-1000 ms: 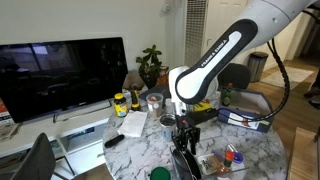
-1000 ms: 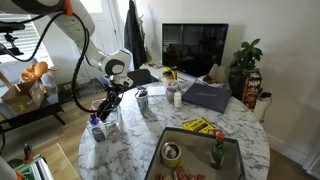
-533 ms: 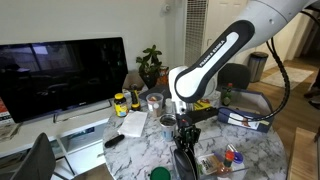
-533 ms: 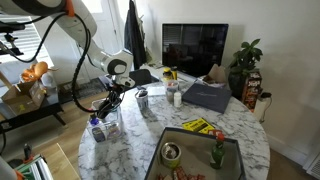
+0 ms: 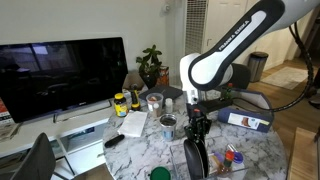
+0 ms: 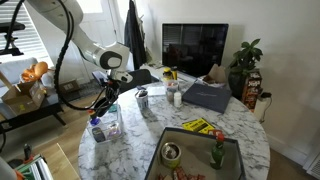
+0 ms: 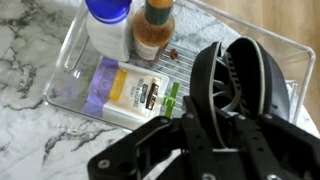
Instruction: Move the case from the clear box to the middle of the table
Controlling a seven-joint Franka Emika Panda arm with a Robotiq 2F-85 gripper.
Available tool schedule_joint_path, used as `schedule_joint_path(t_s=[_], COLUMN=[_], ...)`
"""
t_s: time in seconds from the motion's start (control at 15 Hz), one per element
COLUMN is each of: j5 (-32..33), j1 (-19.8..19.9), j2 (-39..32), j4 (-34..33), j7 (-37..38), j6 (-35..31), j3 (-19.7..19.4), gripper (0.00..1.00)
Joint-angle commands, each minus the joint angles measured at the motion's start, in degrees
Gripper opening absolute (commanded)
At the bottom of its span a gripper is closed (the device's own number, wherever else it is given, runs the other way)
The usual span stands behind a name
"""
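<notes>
We have the case (image 5: 193, 158) up out of the clear box (image 7: 70, 60) now: half a second back it hung lower, down at the box beside the bottles, and since then the arm has risen and swung a little, carrying it along. In the wrist view the case (image 7: 240, 85) fills the right side, ribbed and black, with the pincer (image 7: 195, 135) clenched around it; the box lies below with 2 bottles and a purple-and-white packet left inside. In an exterior view the case (image 6: 101, 103) dangles end-down from the pincer (image 6: 104, 96), above the box (image 6: 106, 122) at the edge of the desk (image 6: 235, 135).

We judge the lift done and the carry begun. What remains is to travel inward to the bare marble at the middle of the desk (image 5: 140, 152), between the cans and the tray, then lower and let go. The case hangs long below the grip, so it could swing or clip the bottles.
</notes>
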State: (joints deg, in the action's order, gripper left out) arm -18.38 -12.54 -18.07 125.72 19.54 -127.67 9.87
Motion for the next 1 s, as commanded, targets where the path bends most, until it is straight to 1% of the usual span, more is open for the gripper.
schedule_joint_path(t_s=[0.0, 0.13, 0.2, 0.27, 0.33, 0.4, 0.47, 0.53, 0.67, 0.73, 0.8, 0.87, 0.93], j5=[-3.8, -7.5, -10.4, -14.4, -16.4, -18.9, -21.4, -16.7, -19.1, -19.4, -23.2, -25.0, -25.6], j1=[2.4, 4.0, 5.0, 6.1, 7.2, 8.3, 8.6, 7.2, 8.7, 9.0, 9.6, 10.5, 11.3], j2=[10.9, 15.1, 17.5, 19.7, 21.4, 21.9, 21.4, 19.4, 20.4, 20.4, 19.5, 18.9, 18.2], j4=[6.3, 7.1, 7.9, 9.0, 10.0, 10.9, 11.2, 7.9, 9.3, 9.6, 8.5, 8.3, 7.9], j7=[-3.8, -7.2, -9.2, -10.0, -10.6, -12.4, -12.7, -10.0, -11.9, -12.1, -12.5, -10.4, -9.9], j6=[3.3, 5.8, 6.7, 6.2, 6.6, 6.2, 4.9, 5.8, 5.8, 5.8, 6.4, 5.6, 6.6], j3=[0.4, -0.1, -0.7, -1.7, -3.1, -4.5, -5.4, -4.1, -5.7, -5.9, -6.8, -7.6, -8.5], gripper=[0.03, 0.03, 0.03, 0.03, 0.03, 0.03, 0.03, 0.1, 0.1, 0.03, 0.03, 0.03, 0.03])
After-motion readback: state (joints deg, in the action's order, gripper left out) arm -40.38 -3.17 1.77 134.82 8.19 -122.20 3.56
